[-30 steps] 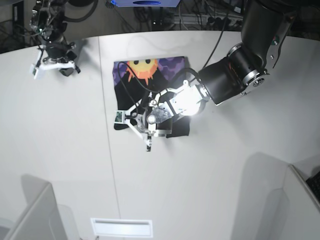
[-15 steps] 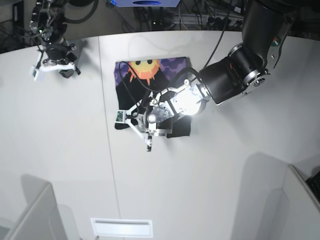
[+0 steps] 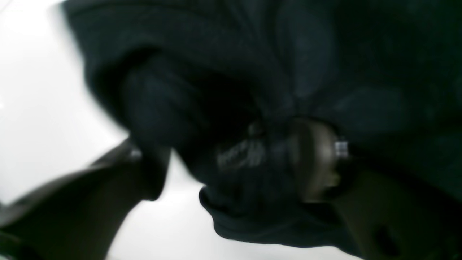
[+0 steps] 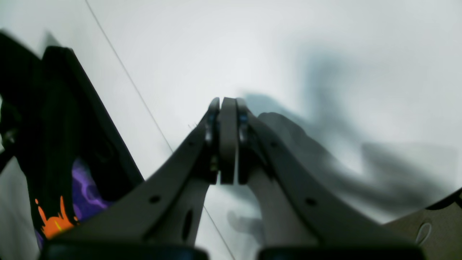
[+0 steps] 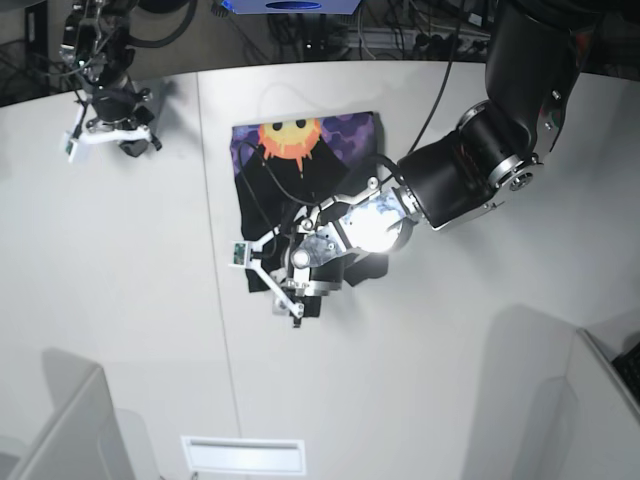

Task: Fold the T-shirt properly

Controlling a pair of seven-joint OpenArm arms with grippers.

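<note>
1. Under both claws spreads a white, smooth tabletop [image 5: 430,360] crossed by one thin seam.
2. Left claw [image 5: 268,282]: fingers spread around the black cloth T-shirt's [image 5: 300,165] near edge; grip unclear.
3. Right claw [image 4: 227,141] is clenched, empty, well apart.
4. No readable writing.

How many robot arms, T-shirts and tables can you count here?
Robot arms: 2, the left gripper over the shirt and the right gripper off by itself
T-shirts: 1, the black T-shirt with an orange sun face
Tables: 1, the white table
Total: 4
</note>
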